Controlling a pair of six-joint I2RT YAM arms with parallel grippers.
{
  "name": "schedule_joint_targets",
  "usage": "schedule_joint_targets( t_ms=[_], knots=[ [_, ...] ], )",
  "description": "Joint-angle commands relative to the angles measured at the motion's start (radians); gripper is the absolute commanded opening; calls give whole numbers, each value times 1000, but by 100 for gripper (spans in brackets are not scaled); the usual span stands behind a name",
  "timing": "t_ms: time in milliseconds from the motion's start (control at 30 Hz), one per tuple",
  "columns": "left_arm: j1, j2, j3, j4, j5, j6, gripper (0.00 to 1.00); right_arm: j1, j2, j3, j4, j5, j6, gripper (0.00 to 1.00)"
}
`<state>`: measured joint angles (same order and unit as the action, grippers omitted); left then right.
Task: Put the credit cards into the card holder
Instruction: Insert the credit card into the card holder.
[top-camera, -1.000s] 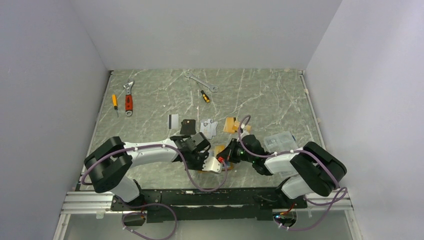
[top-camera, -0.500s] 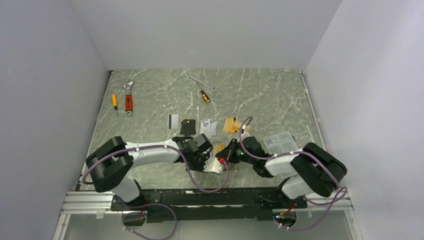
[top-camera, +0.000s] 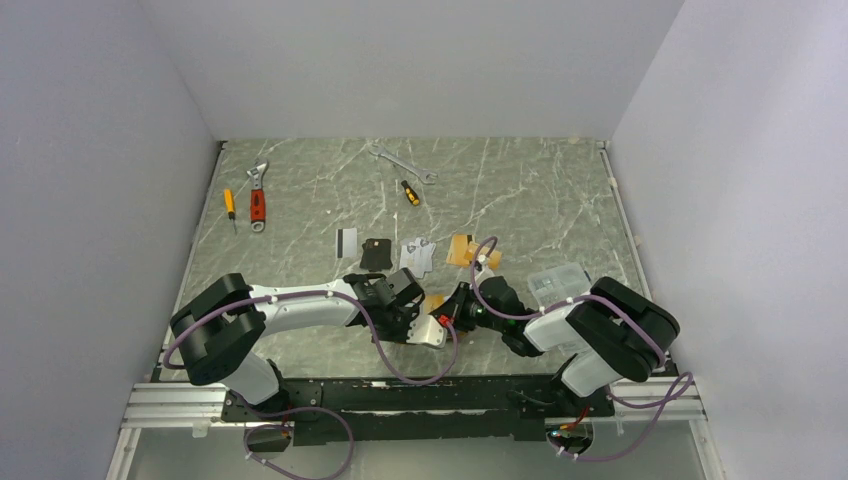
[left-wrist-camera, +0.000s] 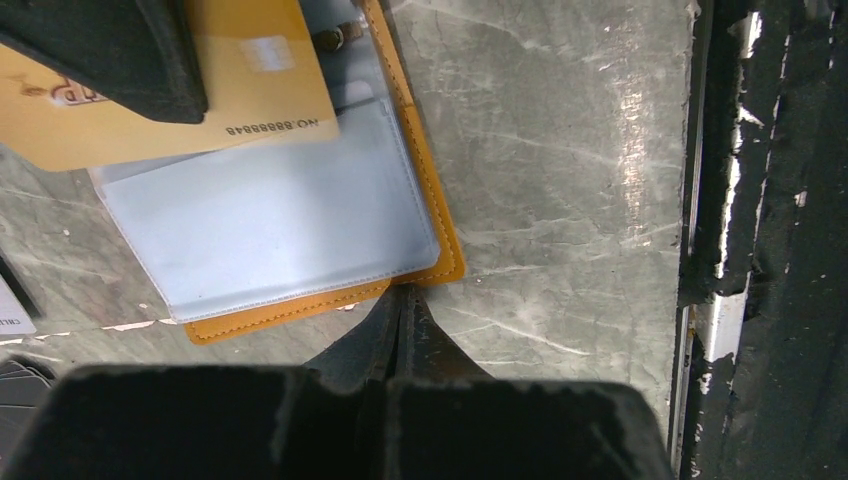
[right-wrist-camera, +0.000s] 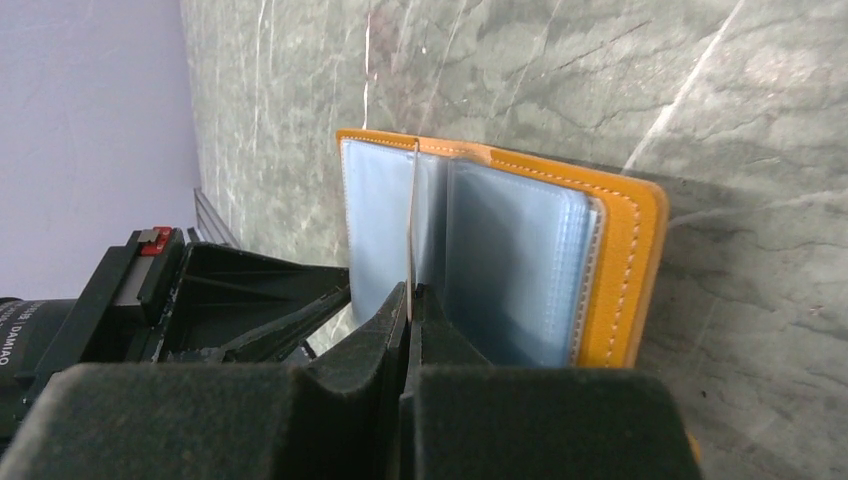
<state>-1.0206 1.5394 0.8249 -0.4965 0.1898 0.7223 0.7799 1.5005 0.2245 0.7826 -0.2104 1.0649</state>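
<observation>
**Spotter:** Where's the holder?

**Me:** At the near edge of the desk (left-wrist-camera: 560, 150), between my two arms. The card holder (right-wrist-camera: 625, 270) lies open with a clear pocket (left-wrist-camera: 270, 230) facing up.

**Spotter:** And your pincers?

**Me:** My right pincer (right-wrist-camera: 408, 300) is clamped on an orange-tan card (left-wrist-camera: 250, 90) by one end. On its own wrist view I see the card edge-on, running out from the fingertips over the pocket leaves. My left pincer (left-wrist-camera: 405, 300) is closed tight, its tips touching the holder's stitched hem at a corner. I can't tell whether it nips the hem or only presses on it.

**Spotter:** How will they handle?

**Me:** I judge the card light, stiff and slick. It should keep its line when pushed from the back end, but it may skid in the pads if the leading edge catches. The pockets look like soft film, likelier to buckle than to gape. The holder looks light enough to slide on the stone, so it wants bracing at the hem.

**Spotter:** Is the card in?

**Me:** It overlaps the far part of the pocket, but I can't tell if its edge has entered a slot. The other credit cards (top-camera: 347, 240) lie farther out, well apart from both pincers.
</observation>
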Motion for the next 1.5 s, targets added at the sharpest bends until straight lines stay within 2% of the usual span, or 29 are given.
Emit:
schedule_joint_targets(
  t_ms=[0,200,367,400,433,567,800,967,1200,1367,1467],
  knots=[
    [-7,23,-36,32,-9,-4,0,17,18,-6,56,-4,8,0],
    [-7,18,-36,29,-6,-6,0,21,-15,-33,16,-12,11,0],
    [-7,20,-25,25,-4,-4,0,21,37,13,-52,-78,-17,0],
    [-7,21,-22,22,-1,-4,0,22,38,18,-74,-73,-20,5],
    [-7,21,-20,21,1,-5,0,21,33,25,-103,-62,-25,17],
    [-9,16,-19,16,0,-2,0,21,-36,47,-239,1,-55,32],
    [-9,5,-38,28,-1,-8,0,21,-201,66,-463,102,-86,41],
    [-9,7,-45,30,-5,-11,0,22,-226,58,-459,110,-77,38],
    [-9,4,-45,26,-4,-8,0,21,-140,66,-372,59,-65,19],
    [-9,2,-49,30,-3,-10,0,21,-142,97,-429,71,-89,7],
    [-9,2,-48,31,-1,-12,0,20,-142,109,-463,69,-104,3]
  ],
)
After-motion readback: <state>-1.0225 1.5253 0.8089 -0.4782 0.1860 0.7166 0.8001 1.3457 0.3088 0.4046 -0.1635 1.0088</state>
